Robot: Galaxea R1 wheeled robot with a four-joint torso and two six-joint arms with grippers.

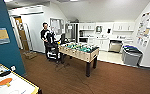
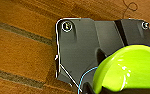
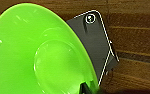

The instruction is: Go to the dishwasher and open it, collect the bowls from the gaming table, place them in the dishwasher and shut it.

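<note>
I seem to carry a lime-green bowl, large in the right wrist view and partly seen in the left, above brown floor (image 1: 91,80); whether either gripper clamps the bowl I cannot tell. This looks like the carrying step. The dishwasher (image 1: 115,46) stands far right under the kitchen counter (image 1: 104,38), beyond the football table (image 1: 79,51), so the approach should pass right of that table.

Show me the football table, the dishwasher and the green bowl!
gaming table (image 1: 79,49): head view, on its green field.
dishwasher (image 1: 115,46): head view, on its steel front.
green bowl (image 3: 38,55): right wrist view, on its inside.
</note>
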